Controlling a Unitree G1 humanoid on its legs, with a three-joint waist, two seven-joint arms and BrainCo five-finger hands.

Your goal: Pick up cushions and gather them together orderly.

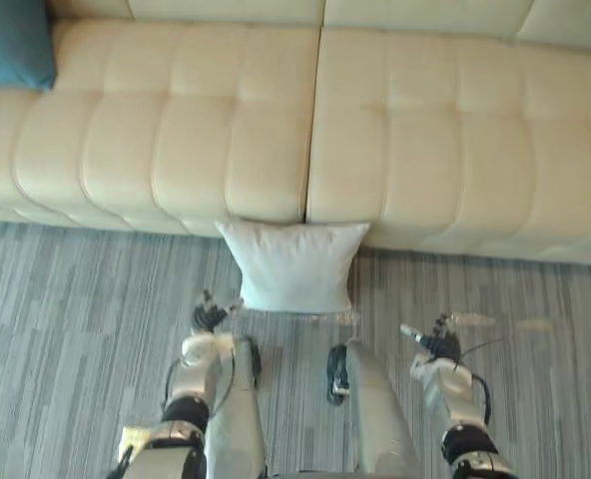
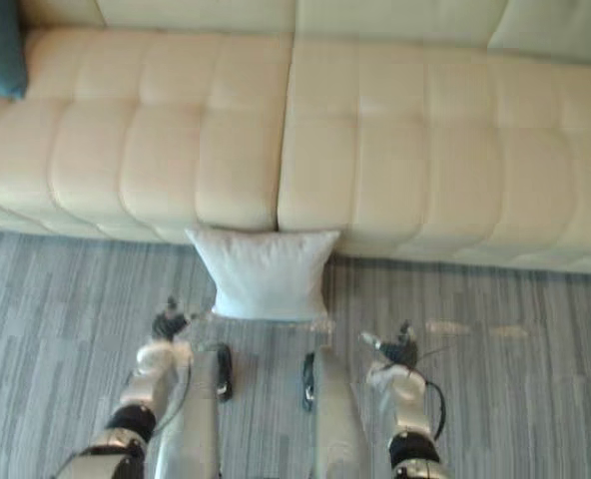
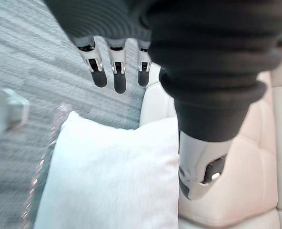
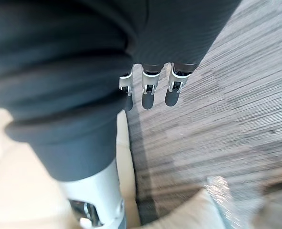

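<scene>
As the left hand (image 1: 209, 317) and right hand (image 1: 437, 344) hover with fingers (image 3: 118, 81) straight and empty, the white cushion (image 1: 294, 264) leans on the sofa (image 1: 425, 130) just past the left fingertips. It's the reach-in step, I reckon, and both sides need clasping next.

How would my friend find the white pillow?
Find the long cream sofa. Where its two seat sections meet, a square white cushion sits on the grey striped carpet, against the sofa's front. The teal cushion is up on the seat at the far left.

White cushion (image 1: 294, 267) on grey carpet (image 1: 76, 299)
</scene>
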